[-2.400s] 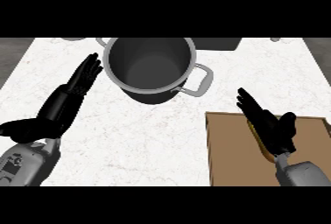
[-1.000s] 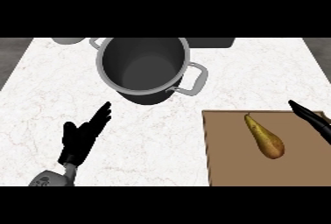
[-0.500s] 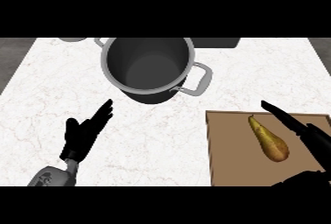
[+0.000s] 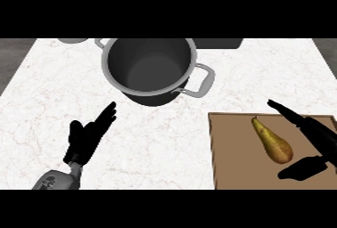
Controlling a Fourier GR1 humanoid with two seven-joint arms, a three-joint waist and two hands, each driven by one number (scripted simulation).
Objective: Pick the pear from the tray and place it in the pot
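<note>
Right hand (image 4: 314, 141) mostly cut off by the view's right edge: straight fingers (image 4: 289, 113) run along the far side of the pear (image 4: 273, 140), thumb (image 4: 302, 169) shows just beyond the pear's fat end; hand spread wide, holding nothing, whether it touches the fruit cannot be told. Pear lies on its side on the tray (image 4: 230, 156), slim stem end toward the pot (image 4: 150, 69), skin yellow-brown, smooth. Tray flat, brown, matt, rectangular; its right and near edges run out of view. Left hand (image 4: 87, 136) low left over bare tabletop (image 4: 46, 102), fingers straight and together, slanting up and to the right, empty; grey forearm only partly seen at the lower edge. Pot stands at top centre, well apart from the tray, round, dark grey metal with a pale rim, inside dark and nothing made out in it; one loop handle juts toward the tray, the other partly hidden behind the rim. Tabletop white, marbled with faint veins. Dark object (image 4: 217, 42) behind the pot and pale round thing (image 4: 71, 40) at top left, both cut off, unidentifiable
</note>
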